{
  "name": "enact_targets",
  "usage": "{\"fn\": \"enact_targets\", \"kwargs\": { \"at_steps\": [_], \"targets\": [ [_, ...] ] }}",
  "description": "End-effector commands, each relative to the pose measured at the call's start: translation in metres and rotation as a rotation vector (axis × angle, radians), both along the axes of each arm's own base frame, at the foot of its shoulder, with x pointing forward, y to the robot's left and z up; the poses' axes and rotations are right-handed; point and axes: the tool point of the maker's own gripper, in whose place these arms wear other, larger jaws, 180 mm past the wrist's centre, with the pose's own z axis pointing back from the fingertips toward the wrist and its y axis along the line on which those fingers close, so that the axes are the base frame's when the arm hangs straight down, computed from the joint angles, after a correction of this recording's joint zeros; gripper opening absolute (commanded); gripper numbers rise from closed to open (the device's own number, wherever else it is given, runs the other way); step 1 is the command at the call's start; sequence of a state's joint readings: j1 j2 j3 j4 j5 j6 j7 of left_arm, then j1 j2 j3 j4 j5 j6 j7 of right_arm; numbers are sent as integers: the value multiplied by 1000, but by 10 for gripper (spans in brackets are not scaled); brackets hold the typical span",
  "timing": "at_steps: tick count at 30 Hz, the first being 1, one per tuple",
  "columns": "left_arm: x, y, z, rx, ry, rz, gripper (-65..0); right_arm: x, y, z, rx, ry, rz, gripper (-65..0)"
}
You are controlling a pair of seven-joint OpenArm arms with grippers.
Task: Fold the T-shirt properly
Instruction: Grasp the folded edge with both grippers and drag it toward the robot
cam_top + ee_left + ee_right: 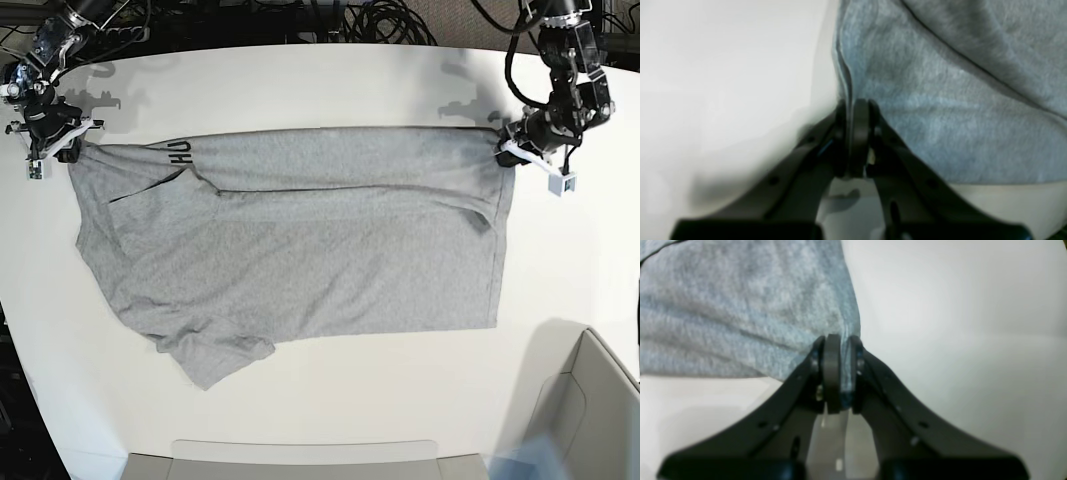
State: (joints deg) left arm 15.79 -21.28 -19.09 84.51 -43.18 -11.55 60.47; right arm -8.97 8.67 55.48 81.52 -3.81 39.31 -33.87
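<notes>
Meanwhile, on a white table (330,80), a light grey T-shirt (300,260) lies spread flat with its long axis running side to side across the base view, a strip already turned over along the far edge so that a fragment of black lettering (180,153) shows near one end. Both arms are at that far edge, one at each end of the folded strip. The left gripper (853,133), on the right of the base view, has its jaws pinched together on the cloth's corner, the fabric's edge visibly caught between the pads in the left wrist view. The right gripper (836,373), at the opposite end, is likewise clamped on the shirt, with a sliver of grey fabric squeezed between its jaws in the right wrist view. From both grippers the body of the garment stretches towards the near side of the table, so the bulk of the cloth lies on the same side of each hand, with the sleeve (215,355) bunched at the near edge on the right arm's side. Neither arm looks better placed than the other; each holds its own end of the same line. Judged from this, the next move would likely carry that held edge farther away, both ends travelling together to keep the crease straight.
</notes>
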Motion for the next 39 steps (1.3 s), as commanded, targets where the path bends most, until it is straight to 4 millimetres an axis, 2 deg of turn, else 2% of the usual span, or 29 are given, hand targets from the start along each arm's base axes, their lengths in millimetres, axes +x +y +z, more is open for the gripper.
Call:
{"fn": "enact_targets", "kwargs": {
  "at_steps": [1, 7, 16, 20, 25, 29, 34, 36, 39],
  "targets": [
    [-61, 24, -20, 85, 215, -13, -650, -18, -4, -8, -32, 92, 6, -650],
    [-108, 35, -25, 104, 292, -35, -650, -44, 10, -13, -39, 127, 16, -650],
    [-139, 60, -1, 199, 275, -16, -650, -73, 14, -21, -43, 185, 20, -650],
    [-135, 60, -2, 200, 269, -16, -650, -71, 15, -21, -40, 181, 21, -650],
    [-106, 59, 3, 196, 210, -13, -650, -71, 20, -22, -32, 177, 19, -650],
    [-104, 60, 4, 195, 214, -12, -650, -76, 23, -26, -31, 196, 16, -650],
    [-98, 65, 14, 223, 203, -40, -643, -69, 30, -14, -53, 160, 22, -650],
    [-90, 63, 26, 245, 168, -62, -580, -63, 30, -3, -77, 135, 29, -629],
    [-92, 55, 41, 276, 141, -110, -476, -56, 32, 9, -100, 103, 35, -526]
  ]
}}
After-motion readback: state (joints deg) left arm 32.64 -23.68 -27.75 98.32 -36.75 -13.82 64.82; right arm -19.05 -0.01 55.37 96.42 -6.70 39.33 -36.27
